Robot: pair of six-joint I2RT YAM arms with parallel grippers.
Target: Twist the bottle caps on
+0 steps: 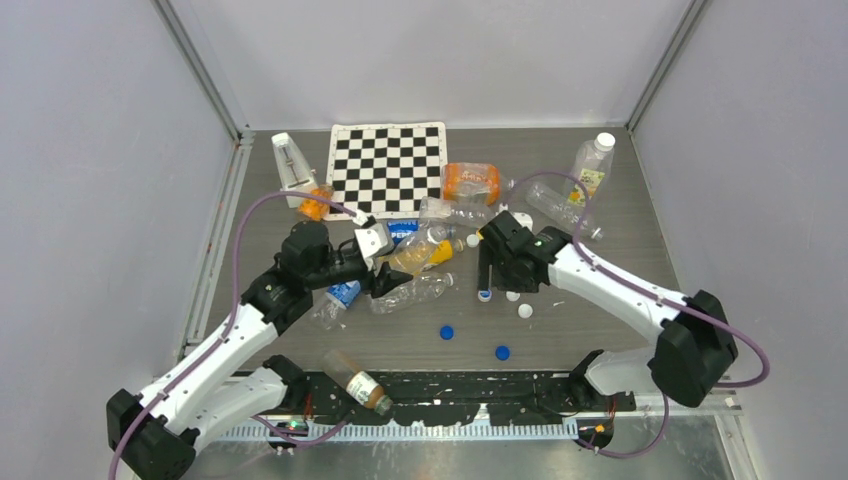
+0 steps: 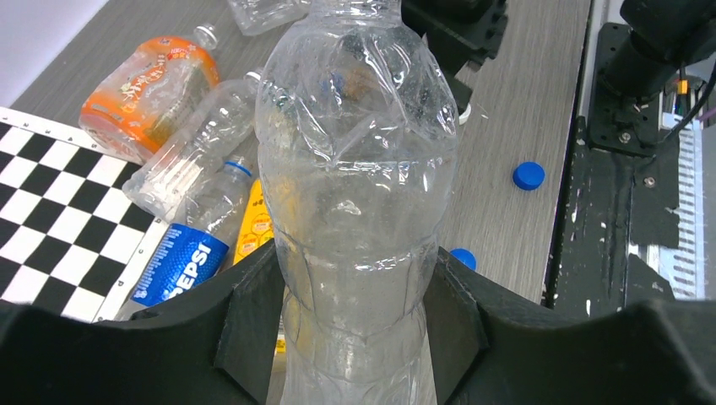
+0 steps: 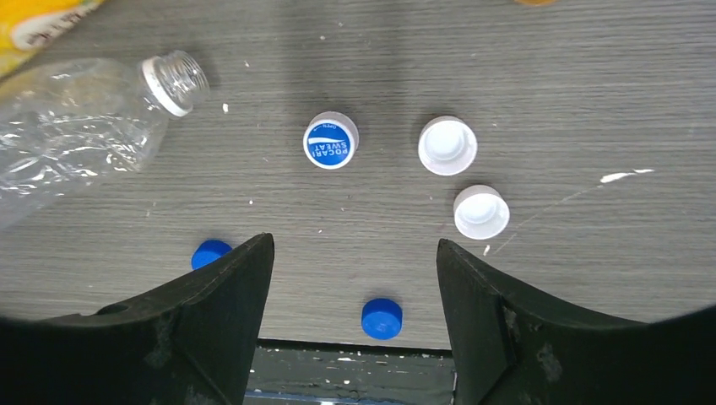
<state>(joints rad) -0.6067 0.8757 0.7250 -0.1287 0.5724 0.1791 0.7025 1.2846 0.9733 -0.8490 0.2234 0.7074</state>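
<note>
While the left end effector point(image 2: 353, 278) clamps the clear bottle point(image 2: 355, 143), seemingly to steady it for capping, the right end effector point(image 3: 355, 261) hangs open over the bottle caps point(image 3: 330, 140) on the desk point(image 3: 549, 84), right of the bottle.

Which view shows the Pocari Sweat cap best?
Right wrist: the Pocari Sweat cap sits close, logo readable. Top external shows it only as a speck. Left wrist doesn't show it; the clear bottle fills that view.
</note>
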